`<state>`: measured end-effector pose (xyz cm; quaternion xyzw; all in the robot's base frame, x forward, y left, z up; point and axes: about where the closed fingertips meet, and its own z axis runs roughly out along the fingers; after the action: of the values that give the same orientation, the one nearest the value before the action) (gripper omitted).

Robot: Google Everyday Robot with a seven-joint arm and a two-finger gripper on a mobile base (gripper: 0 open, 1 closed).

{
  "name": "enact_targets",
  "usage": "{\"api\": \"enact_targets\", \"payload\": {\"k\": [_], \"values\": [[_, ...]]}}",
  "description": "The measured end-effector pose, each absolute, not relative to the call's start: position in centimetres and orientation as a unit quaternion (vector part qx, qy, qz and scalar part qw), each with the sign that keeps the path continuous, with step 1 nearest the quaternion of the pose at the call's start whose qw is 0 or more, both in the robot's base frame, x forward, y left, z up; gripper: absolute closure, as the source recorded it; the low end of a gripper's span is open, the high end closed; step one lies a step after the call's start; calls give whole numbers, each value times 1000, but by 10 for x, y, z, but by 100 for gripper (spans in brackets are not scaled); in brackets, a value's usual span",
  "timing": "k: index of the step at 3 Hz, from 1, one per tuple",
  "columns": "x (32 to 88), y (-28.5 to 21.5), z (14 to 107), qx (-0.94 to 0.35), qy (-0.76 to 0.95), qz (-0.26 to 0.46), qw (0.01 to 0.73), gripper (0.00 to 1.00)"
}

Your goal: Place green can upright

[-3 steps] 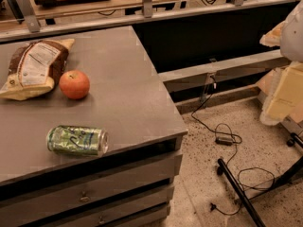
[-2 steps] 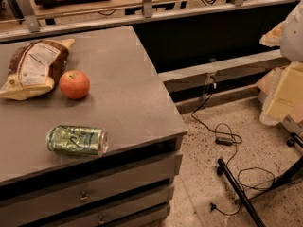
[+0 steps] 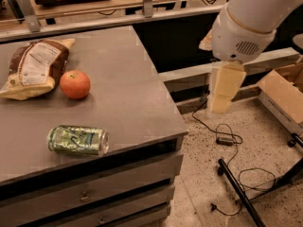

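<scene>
Arm (image 3: 251,18) has swung in from the right since the earlier frame. Can, apple (image 3: 75,84) and snack bag (image 3: 34,67) haven't moved.

Camera view: gripper (image 3: 226,90) hangs past the table's (image 3: 132,70) right edge, over the floor and well apart from the green can (image 3: 78,140). It's open, and it isn't holding the can. The can lies on its side near the front edge, long axis left-right.

Risk: a nudge on approach could roll it off the front edge. An off-centre grasp could let it slip while tipping it up.
</scene>
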<state>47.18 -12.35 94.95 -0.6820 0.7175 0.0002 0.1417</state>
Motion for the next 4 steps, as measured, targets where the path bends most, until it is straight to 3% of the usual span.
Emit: {"api": "enact_targets", "payload": {"k": [2,4], "values": [[462,78,920,-802,580,63,129,0],[467,96,918,-787,602,71,116,0]]}}
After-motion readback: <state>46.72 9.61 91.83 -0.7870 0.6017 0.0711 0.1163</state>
